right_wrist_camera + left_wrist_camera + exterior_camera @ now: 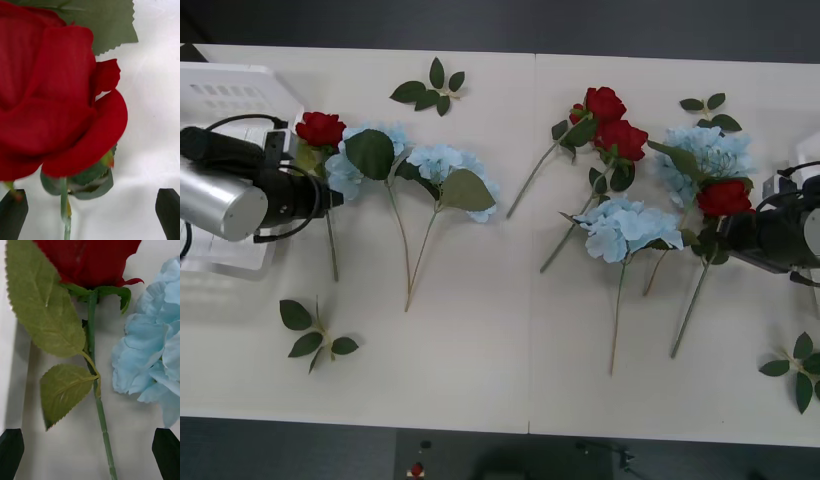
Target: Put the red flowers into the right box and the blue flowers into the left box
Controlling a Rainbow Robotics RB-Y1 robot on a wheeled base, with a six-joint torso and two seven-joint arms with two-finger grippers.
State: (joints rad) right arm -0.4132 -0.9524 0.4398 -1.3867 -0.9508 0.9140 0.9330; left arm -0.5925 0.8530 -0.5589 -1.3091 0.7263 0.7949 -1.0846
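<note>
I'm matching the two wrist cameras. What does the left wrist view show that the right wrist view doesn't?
Left wrist only: a blue flower beside the rose stem, and two pale green leaves.
Right wrist only: a close rose bloom with a dark leaf behind it.
Both: a red rose on the white table, between open black fingers.

Even bright light, soft shadows; wrist close-ups blurry.

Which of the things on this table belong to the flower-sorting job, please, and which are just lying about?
Part of the job:
red flowers
blue flowers
left box
left gripper, open over a rose stem
right gripper, open at another rose

Just lying about:
loose leaf sprigs
</note>
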